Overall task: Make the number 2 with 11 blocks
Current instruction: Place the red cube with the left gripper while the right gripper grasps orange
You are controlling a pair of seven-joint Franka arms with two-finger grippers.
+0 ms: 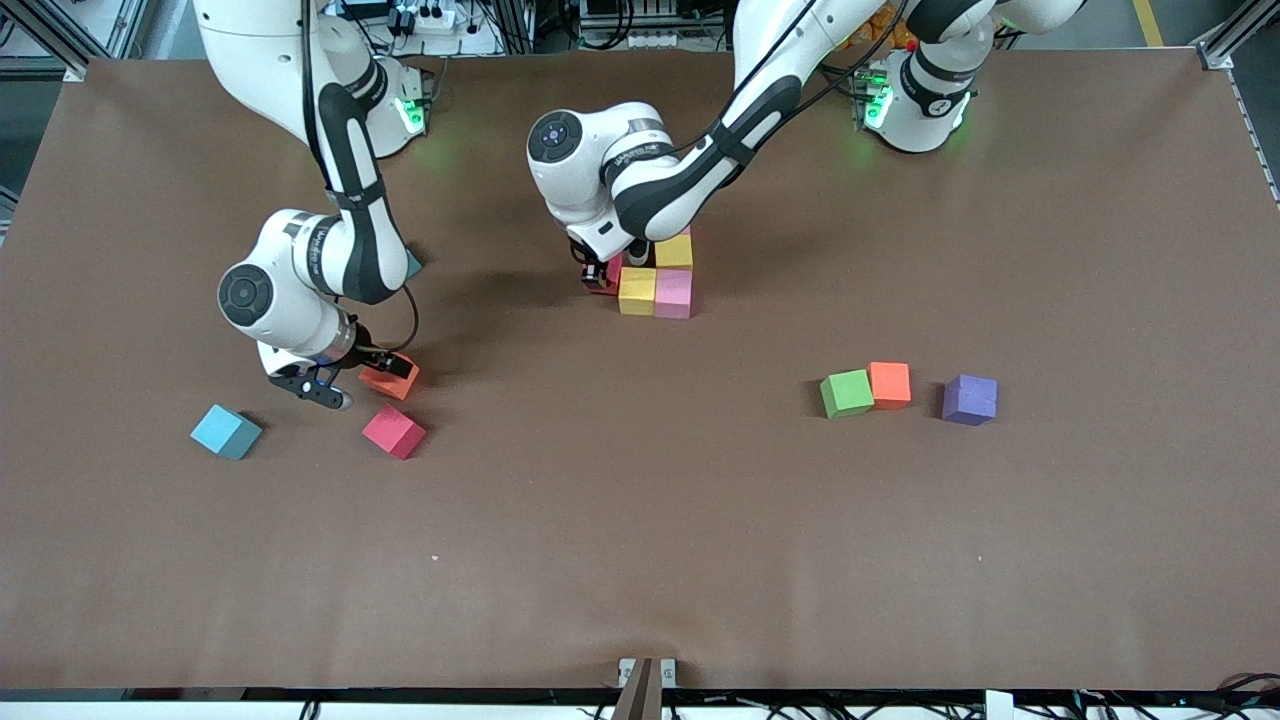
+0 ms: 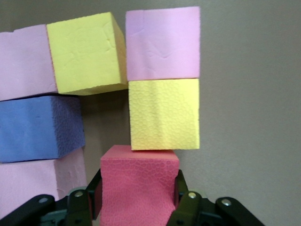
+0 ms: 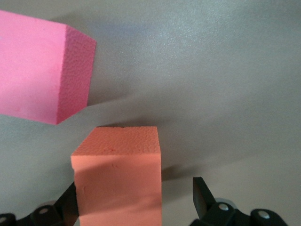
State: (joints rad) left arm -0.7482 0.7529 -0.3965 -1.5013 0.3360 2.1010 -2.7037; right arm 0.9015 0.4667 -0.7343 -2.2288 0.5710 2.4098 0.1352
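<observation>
**op_remote:** Looking at the number 2 [image 1: 660, 280] first: it's a partial cluster near the middle of the table, toward the robots' bases. From the front view I can make out a yellow cube [image 1: 637, 290] touching a light pink cube [image 1: 674, 293], with a second yellow cube [image 1: 674, 251] just above the pink one. The left wrist view also shows more pink [image 2: 26, 63] and a blue-purple cube [image 2: 40, 127] in the same group.

**blockhead77:** And the left arm?

**op_remote:** My left gripper [image 1: 600, 278] is down at the cluster's edge, on the side toward the right arm's end. Its fingers [image 2: 186, 205] are clamped on a red cube [image 2: 138, 183], which touches the yellow cube in the wrist view.

**blockhead77:** Right side?

**op_remote:** The right gripper [image 1: 345, 385] sits low at the right arm's end with its fingers [image 3: 202, 195] spread wide. An orange cube [image 1: 391, 378] is between them; one finger looks to be against it, the other stands clear. A loose pinkish-red cube [image 1: 394, 431] lies nearer the front camera, just beside that, and a teal cube [image 1: 226, 431] is farther toward the table's end.

**blockhead77:** Any spares?

**op_remote:** Toward the left arm's end: a green cube [image 1: 847, 393] touching another orange cube [image 1: 890, 385], and a purple cube [image 1: 970, 400] near them, apart.
</observation>
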